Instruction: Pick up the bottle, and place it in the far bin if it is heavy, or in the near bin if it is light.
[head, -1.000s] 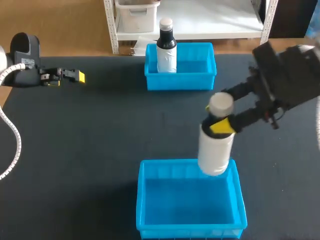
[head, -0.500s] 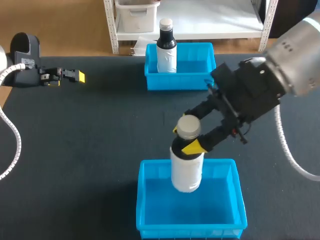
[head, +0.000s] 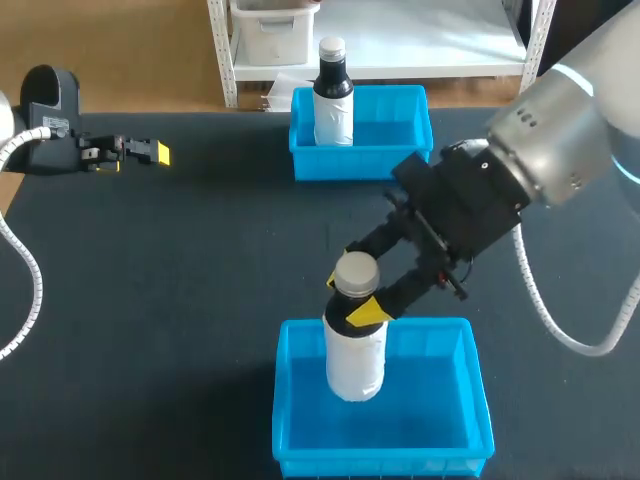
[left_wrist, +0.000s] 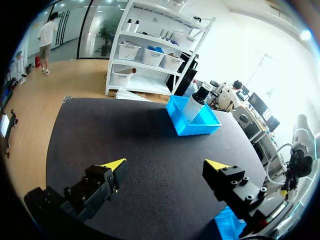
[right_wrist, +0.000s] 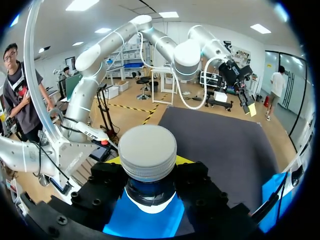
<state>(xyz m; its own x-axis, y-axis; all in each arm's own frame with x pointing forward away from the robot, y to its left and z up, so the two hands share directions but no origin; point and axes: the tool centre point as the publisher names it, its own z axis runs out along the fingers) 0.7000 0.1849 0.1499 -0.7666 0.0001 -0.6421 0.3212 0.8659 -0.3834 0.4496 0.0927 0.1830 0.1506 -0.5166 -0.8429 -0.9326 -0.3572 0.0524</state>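
Right claw (head: 352, 297): my two yellow-tipped fingers pinch the white bottle (head: 355, 360) at its neck, just under the grey cap (head: 356, 272).
Bottle: upright, its base inside the near bin (head: 478, 400); I cannot tell whether it touches the floor.
Step in hand: lower straight down, keep the bottle vertical, and let go only once the base sits flat.
Right arm: enters from the right, wrist angled down toward the bin.
Left claw (left_wrist: 165, 167): spread and holding nothing, at the table's far left.
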